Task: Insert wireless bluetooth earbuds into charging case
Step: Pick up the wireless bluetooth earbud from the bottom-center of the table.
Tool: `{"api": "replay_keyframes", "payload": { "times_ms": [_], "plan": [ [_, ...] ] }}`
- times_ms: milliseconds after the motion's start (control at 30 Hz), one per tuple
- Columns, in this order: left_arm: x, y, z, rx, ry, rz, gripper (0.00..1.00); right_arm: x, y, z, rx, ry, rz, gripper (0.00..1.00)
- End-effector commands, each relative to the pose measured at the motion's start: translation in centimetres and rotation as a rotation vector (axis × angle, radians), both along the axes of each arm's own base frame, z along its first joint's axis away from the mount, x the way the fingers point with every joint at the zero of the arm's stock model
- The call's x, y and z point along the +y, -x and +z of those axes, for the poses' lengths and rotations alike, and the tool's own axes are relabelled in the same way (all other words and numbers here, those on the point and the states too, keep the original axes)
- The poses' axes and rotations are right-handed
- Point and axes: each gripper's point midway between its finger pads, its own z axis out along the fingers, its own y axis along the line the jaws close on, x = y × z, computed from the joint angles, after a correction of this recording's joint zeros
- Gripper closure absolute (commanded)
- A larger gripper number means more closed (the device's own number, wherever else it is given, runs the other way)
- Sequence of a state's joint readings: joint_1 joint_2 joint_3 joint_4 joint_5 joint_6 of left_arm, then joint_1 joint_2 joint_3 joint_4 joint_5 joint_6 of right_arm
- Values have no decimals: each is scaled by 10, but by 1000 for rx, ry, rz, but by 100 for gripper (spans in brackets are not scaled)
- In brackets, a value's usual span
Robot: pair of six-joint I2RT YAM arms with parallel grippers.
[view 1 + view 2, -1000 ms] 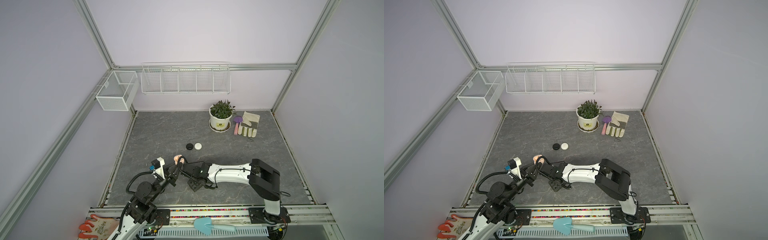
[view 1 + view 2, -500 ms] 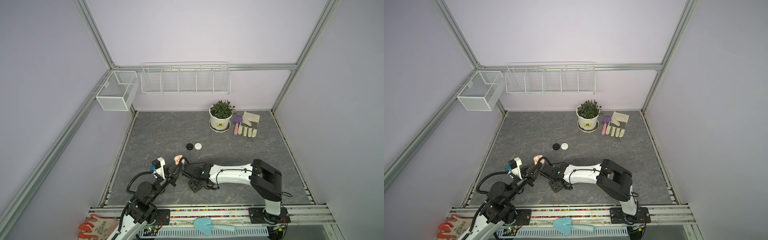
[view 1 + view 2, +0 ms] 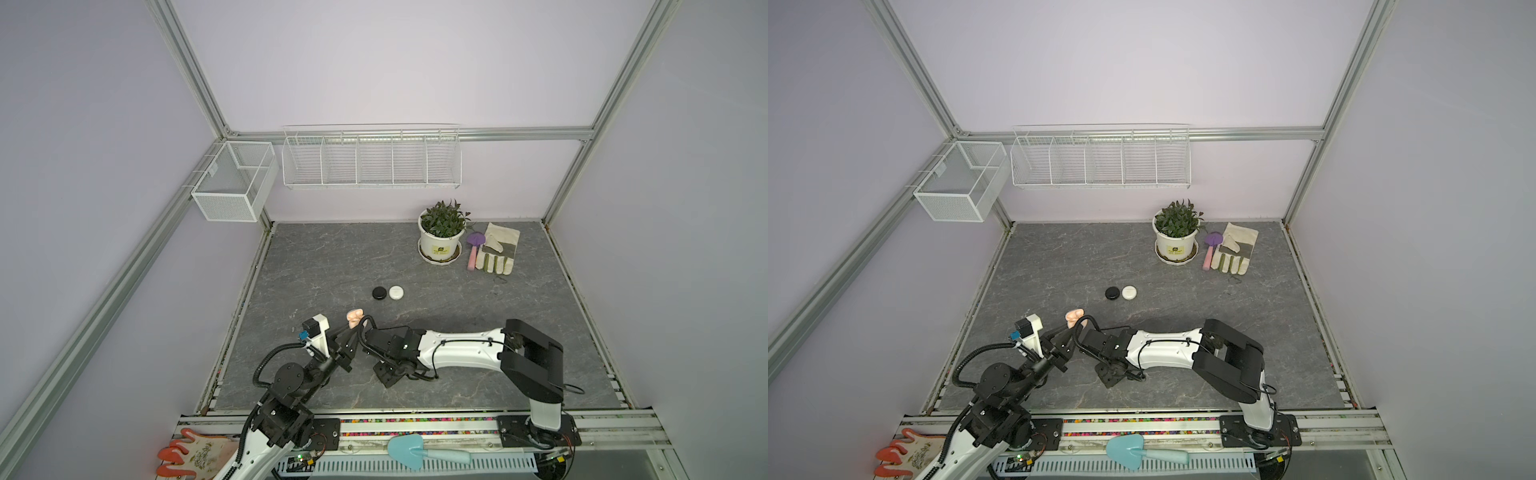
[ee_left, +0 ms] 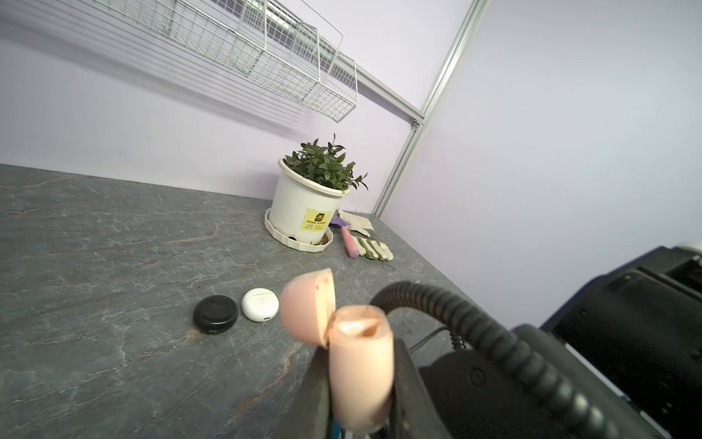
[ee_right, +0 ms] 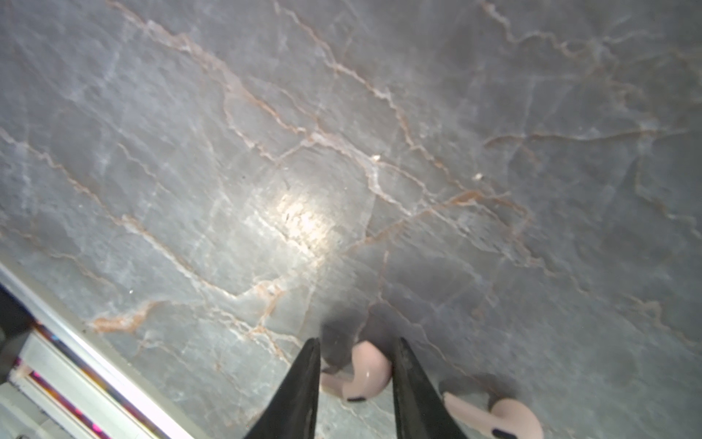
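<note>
My left gripper is shut on a pale pink charging case, held off the table with its lid hinged open. The case shows in both top views. My right gripper points down at the table, near the front and just right of the left one. A pink earbud lies on the table between its fingers, which are still part open around it. A second pink earbud lies just outside one finger. The arm hides both earbuds in the top views.
A black round case and a white round case, both closed, sit mid-table beyond the grippers. A potted plant, a purple trowel and a work glove lie at the back right. The front rail is close to the right gripper.
The right jaws have drawn in round the pink earbud. Both arms have stayed almost in place, the left still holding the open case.
</note>
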State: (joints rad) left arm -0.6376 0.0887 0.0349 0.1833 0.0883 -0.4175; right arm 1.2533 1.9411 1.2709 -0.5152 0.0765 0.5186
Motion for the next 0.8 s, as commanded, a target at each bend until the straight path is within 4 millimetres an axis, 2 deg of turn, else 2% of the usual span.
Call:
{"api": "replay_keyframes", "payload": {
  "times_ms": [0,100,267,767],
  "plan": [
    [3,2,16,-41,35,7,100,-10,12,-6,3,62,36,61],
    [4,1,15,-42,33,14,100,-19,11,-7,-11,91,13,55],
    [4,0,16,-44,35,17,100,-23,12,-10,-18,116,-5,52],
    [4,1,16,-42,34,19,100,-33,8,-6,-42,124,-46,66]
  ]
}}
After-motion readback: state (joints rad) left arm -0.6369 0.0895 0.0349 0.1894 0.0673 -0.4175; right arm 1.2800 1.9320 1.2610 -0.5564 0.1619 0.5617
